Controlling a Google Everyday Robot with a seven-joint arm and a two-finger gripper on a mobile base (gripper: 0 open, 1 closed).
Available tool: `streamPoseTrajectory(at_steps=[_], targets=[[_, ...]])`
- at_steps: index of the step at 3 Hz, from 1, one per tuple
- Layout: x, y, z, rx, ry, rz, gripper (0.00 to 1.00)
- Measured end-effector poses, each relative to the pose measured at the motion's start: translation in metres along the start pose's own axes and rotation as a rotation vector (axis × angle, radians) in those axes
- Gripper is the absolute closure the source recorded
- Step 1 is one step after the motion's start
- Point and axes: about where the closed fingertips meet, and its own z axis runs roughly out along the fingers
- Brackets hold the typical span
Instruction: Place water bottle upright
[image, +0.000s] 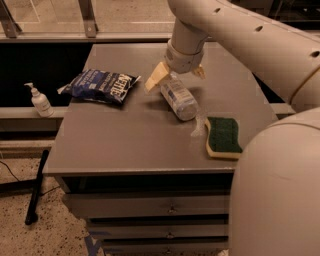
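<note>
While the water bottle (180, 99) lies on its side on the worktop (130, 135), a little right of the middle and nearer the far edge than the near one, the task remains undone. Its long axis runs obliquely, one end under the gripper (175, 82) and the other pointing toward the near right corner. Which end carries the cap cannot be told, since the far end is hidden beneath the wrist.

The gripper hangs over the bottle's far end, with the arm descending from the upper right. Its jaws are released: the two pale fingers (152, 81) splay to either side of the bottle, and neither appears to press on it.

A green-and-yellow sponge (223, 136) lies flat near the right edge, just beyond the bottle's near end and apart from it. A dark blue snack bag (100, 85) rests toward the far left corner, well clear. A small white pump bottle (39, 100) stands off the worktop, on a ledge to the left.

Judged from this arrangement, nothing of the placing is complete. Remaining steps would be closing on the bottle, lifting it, turning it vertical, setting it on its base and letting go.
</note>
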Motion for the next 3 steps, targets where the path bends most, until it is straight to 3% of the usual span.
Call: streamPoseTrajectory(at_steps=[2, 3], targets=[[-0.0101, 0.006, -0.0005, 0.054, 0.045, -0.122, 0.0], [-0.0126, 0.0056, 0.0023, 0.087, 0.055, -0.139, 0.18]])
